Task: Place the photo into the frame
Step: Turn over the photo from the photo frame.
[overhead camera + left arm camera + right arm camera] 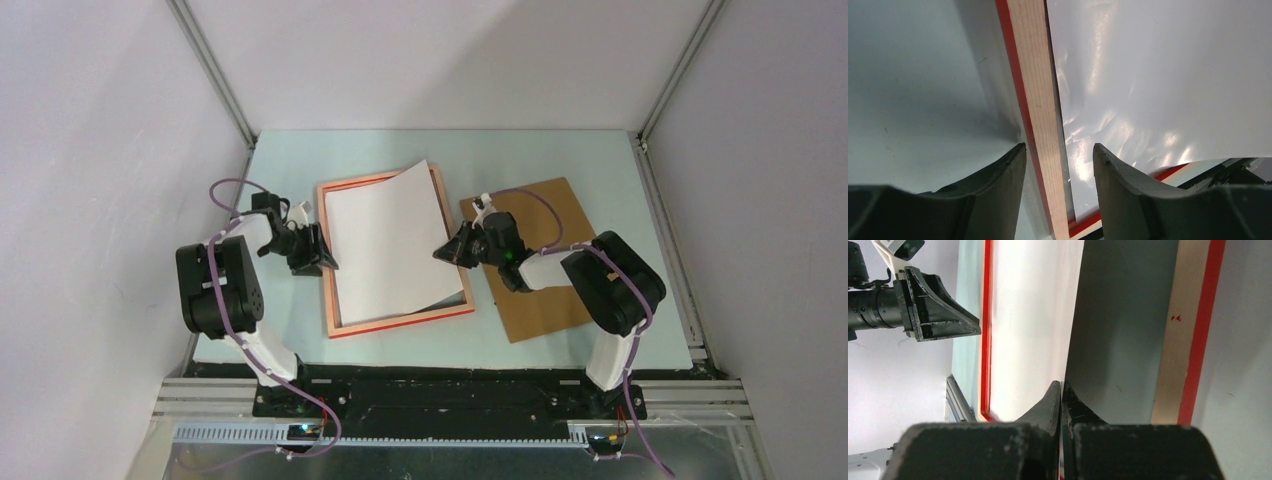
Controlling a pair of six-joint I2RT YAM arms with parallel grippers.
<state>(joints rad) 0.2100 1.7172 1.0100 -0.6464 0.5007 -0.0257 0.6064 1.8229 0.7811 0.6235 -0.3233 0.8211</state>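
Top external view: the pale table [560, 160] carries the frame [400, 322] at the centre of the picture, lying flat with its pale wooden back up. The photo [390, 240] sits over it, white side up and skewed. Its upper corner pokes past the frame's top rail, and its right edge is raised off the frame. A brown board [540, 310] lies to the right, under the right arm.

The right gripper [440, 252] has its jaws pressed together on the photo's right edge. The right wrist view shows the sheet [1033, 315] pinched at the tips [1061, 390], with shadow beneath it before the frame's right rail [1188, 330]. The left gripper [325, 262] sits at the frame's left rail with its jaws apart and holding nothing. In the left wrist view the wooden rail [1040, 100] runs between the spread fingers [1008, 170], and the glossy sheet [1158, 75] lies just inside it.

The step in hand looks like seating the sheet squarely in the recess. To do it well:
- Turn the photo until its edges run parallel to the rails.
- Butt its left edge against the inside of the left rail.
- Lower the pinched side slowly and flat.
- Use the left gripper to steady the frame so it cannot slide.
- Release only once the upper corner has dropped inside the rail, otherwise the sheet may bow or ride up.
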